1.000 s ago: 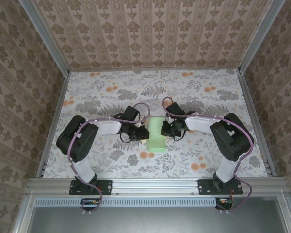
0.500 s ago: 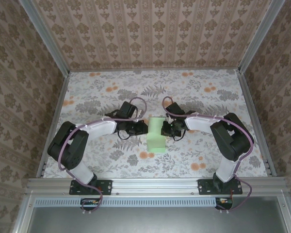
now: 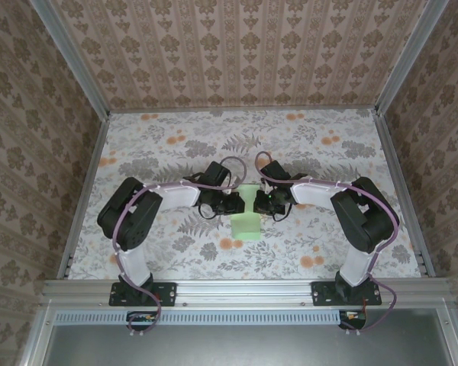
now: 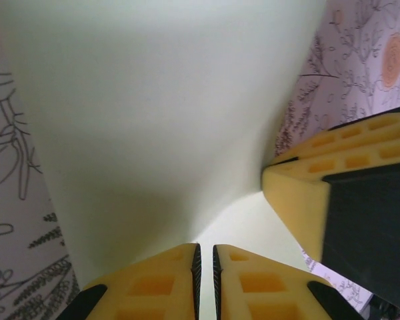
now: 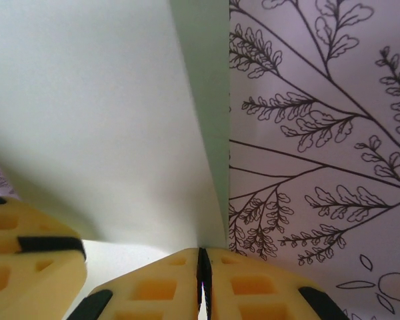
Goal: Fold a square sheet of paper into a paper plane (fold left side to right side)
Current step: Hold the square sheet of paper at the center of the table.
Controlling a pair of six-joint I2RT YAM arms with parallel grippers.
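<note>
Narrower now, the smooth pale-green paper plane point(image 3: 247, 222) is pinched by left fingers point(image 4: 157, 285) and right fingers point(image 5: 253, 287).

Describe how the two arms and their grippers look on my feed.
The left arm and right arm match: white links between bulky black joint housings, with thin purple cables looping along them. The left gripper and right gripper have yellow fingers with square recessed pockets and black inner strips.

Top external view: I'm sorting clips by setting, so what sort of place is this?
Probably a robot test cell, not a home: robot arms bolted to an aluminium rail, wallpapered panels boxing in a floral-covered table.
</note>
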